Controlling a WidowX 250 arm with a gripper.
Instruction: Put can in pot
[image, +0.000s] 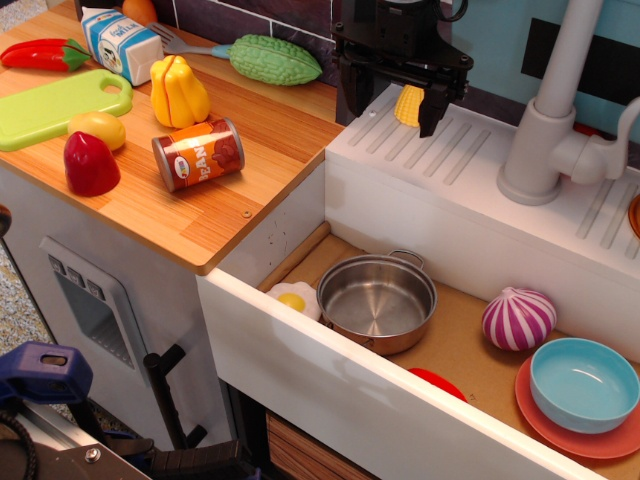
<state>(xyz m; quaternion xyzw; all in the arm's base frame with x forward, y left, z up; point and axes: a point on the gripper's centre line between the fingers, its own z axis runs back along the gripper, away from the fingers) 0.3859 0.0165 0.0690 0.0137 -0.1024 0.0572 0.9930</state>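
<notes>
The can (198, 154) lies on its side on the wooden counter, orange-red label with white lettering up, silver end facing the front left. The steel pot (377, 301) stands empty in the sink basin, lower right of the can, with one loop handle at its back. My black gripper (392, 103) hangs open and empty at the back, above the white drainboard, well to the right of and behind the can. A yellow corn piece (409, 104) shows between its fingers.
On the counter: yellow pepper (178, 90), red strawberry-like toy (90, 164), lemon (98, 128), green cutting board (55, 107), milk carton (122, 44), chili (44, 53), green gourd (275, 59), fork. In the sink: fried egg (292, 299), purple onion (518, 318), light-blue bowl (584, 384) on an orange plate. White faucet (550, 110) at right.
</notes>
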